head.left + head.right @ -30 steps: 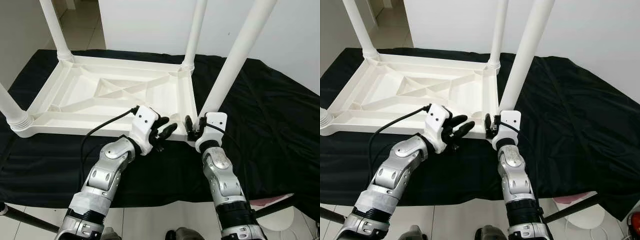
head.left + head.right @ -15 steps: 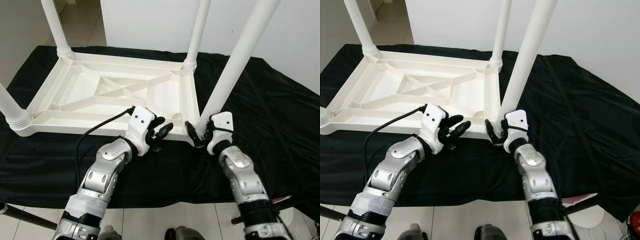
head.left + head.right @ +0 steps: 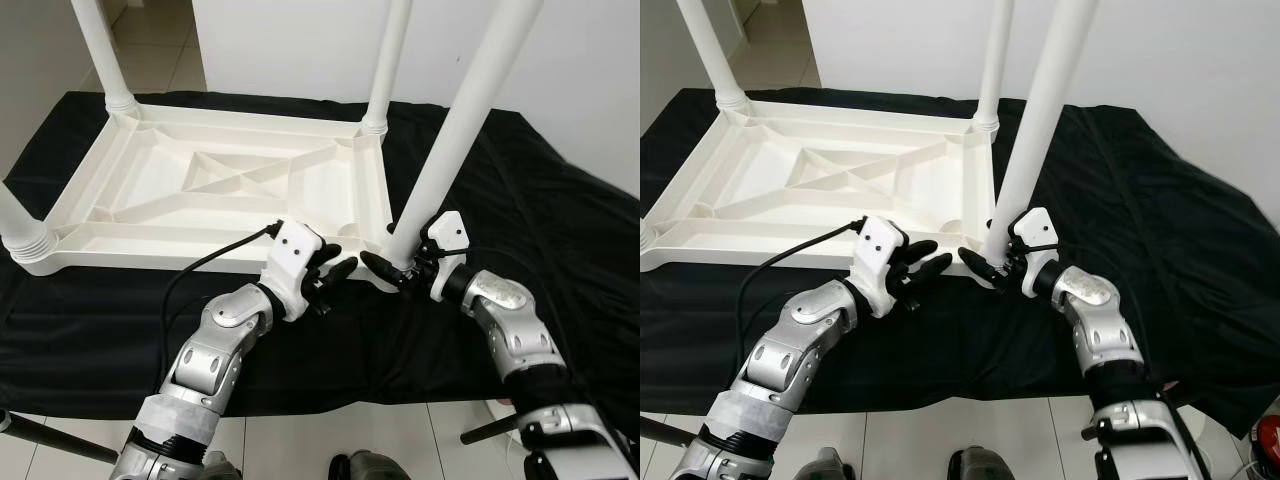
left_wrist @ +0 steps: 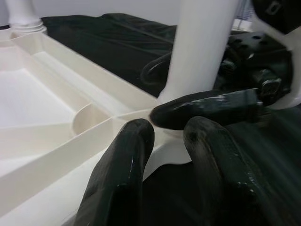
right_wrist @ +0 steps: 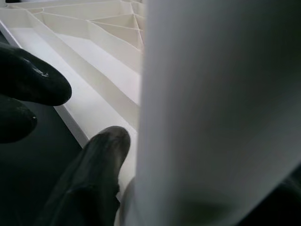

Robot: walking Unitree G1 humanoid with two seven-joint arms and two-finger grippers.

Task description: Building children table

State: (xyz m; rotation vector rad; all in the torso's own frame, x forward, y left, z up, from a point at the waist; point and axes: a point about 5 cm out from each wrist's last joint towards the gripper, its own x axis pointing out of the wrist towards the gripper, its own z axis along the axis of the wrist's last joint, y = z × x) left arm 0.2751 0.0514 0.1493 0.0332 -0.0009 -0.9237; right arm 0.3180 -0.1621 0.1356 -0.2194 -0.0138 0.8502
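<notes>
Place: a room in a home, used as a bare spot for putting furniture together.
Floor: pale glossy tiles (image 3: pixel 160 60) with visible joints, running back past a wall corner toward another part of the dwelling.
Walls: plain white (image 3: pixel 290 45), unmarked, meeting the floor just behind the work area.
Table cover: a wide black cloth (image 3: pixel 560 250) spread over a raised work table, rumpled at its edges.
Furniture: a white plastic children's table (image 3: pixel 210 190) lying upside down on the cloth, its legs (image 3: pixel 475 110) pointing up.
</notes>
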